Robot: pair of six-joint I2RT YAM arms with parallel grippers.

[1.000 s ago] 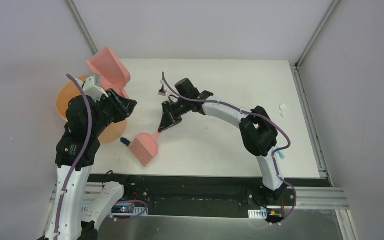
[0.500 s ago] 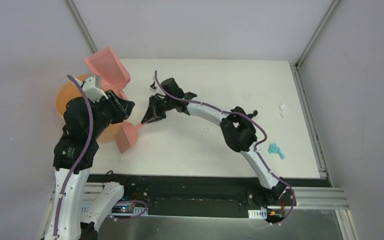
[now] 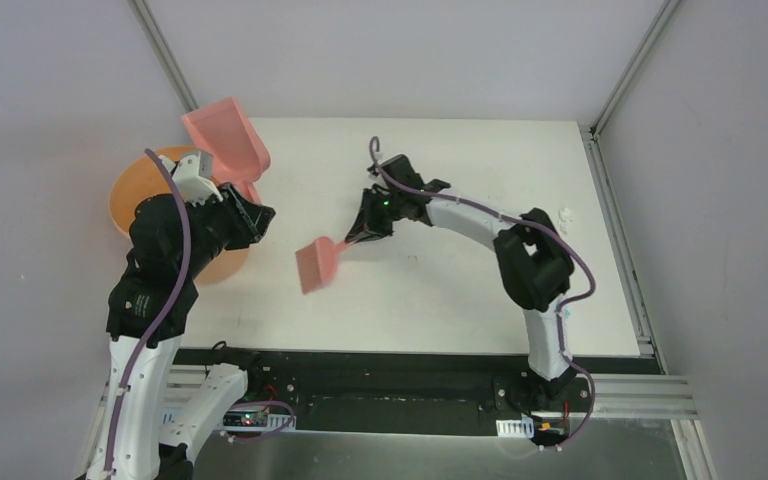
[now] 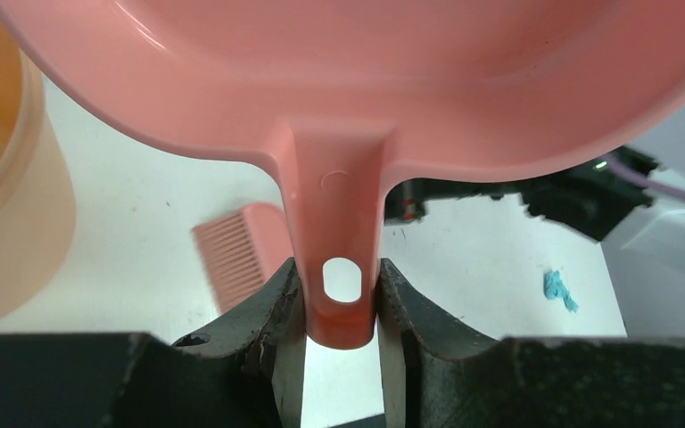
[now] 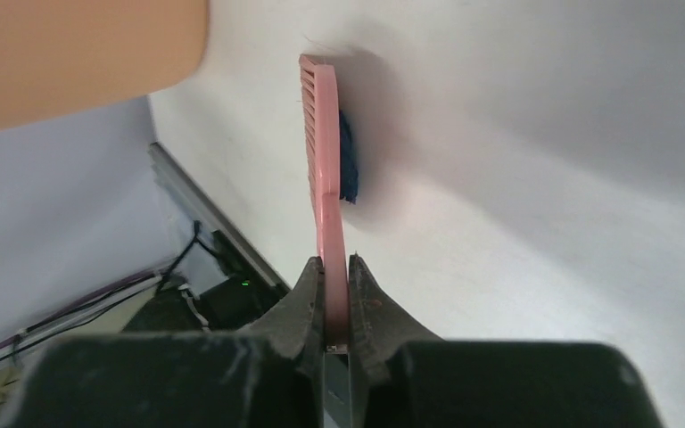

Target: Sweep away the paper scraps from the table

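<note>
My left gripper [image 3: 250, 210] is shut on the handle of the pink dustpan [image 3: 225, 140] and holds it tilted up over the table's back left corner; the left wrist view shows the jaws [image 4: 343, 285] clamping the handle [image 4: 334, 223]. My right gripper [image 3: 356, 235] is shut on the handle of the pink hand brush [image 3: 315, 265], head pointing to the front left. In the right wrist view [image 5: 336, 267] a dark blue scrap [image 5: 346, 169] lies against the brush head [image 5: 321, 134]. A teal scrap [image 4: 557, 290] lies on the white table [image 3: 440, 290]. White scraps [image 3: 565, 215] lie at the right edge.
The big orange bucket [image 3: 135, 200] stands on the table at its left edge beside my left arm; it also shows in the left wrist view [image 4: 9, 223]. Metal frame posts run up from the back corners. The black front rail carries both arm bases.
My right arm swept the brush left towards the bucket, then drew it back right to the table's centre-left. The dark blue scrap left the top view. The teal scrap is now hidden there. The dustpan barely moved.
</note>
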